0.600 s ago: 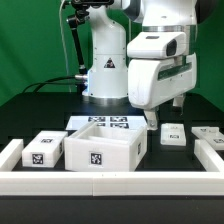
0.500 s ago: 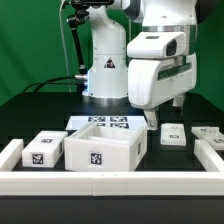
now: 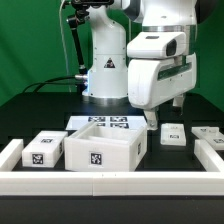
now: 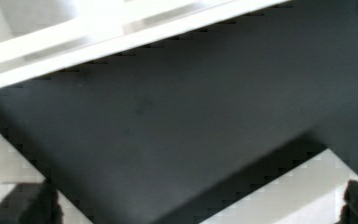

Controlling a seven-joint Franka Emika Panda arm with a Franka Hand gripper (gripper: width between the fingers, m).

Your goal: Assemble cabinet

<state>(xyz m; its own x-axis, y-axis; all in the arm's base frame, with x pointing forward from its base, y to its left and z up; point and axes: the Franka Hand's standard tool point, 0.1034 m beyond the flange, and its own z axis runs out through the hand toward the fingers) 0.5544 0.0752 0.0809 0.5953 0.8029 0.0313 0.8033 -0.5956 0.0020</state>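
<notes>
The arm [image 3: 155, 70] hangs low above the tabletop [image 3: 40, 112] beside a block [image 3: 172, 132], probably lining up a pick for the box [image 3: 105, 150]; its jaws are fully open.

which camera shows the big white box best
The exterior view: the big white box shows whole, with open top and front tag. The wrist view gives only dark table and blurred white edges, none clearly the box.

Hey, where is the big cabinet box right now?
In the exterior view, the box sits front and centre, just in front of the marker board, with a drawer block beside it on the exterior view's left.
</notes>
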